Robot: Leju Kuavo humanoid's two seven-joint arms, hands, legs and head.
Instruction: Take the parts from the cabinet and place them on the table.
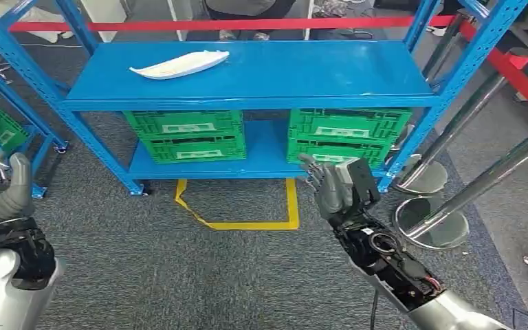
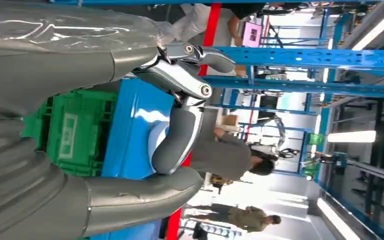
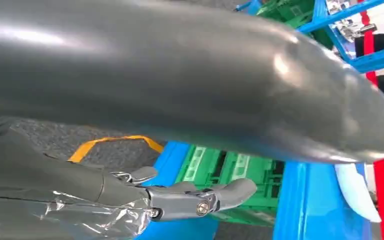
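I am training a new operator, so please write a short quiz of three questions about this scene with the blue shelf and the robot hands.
1. True or false: the white part lies on the top level of the blue shelf.
2. Where are the green crates? A) on the floor B) on the lower level of the shelf C) on the top level
3. What does the right robot hand hold? And the left robot hand?

Key
1. True.
2. B.
3. Nothing; both robot hands are empty with fingers apart, raised short of the shelf.
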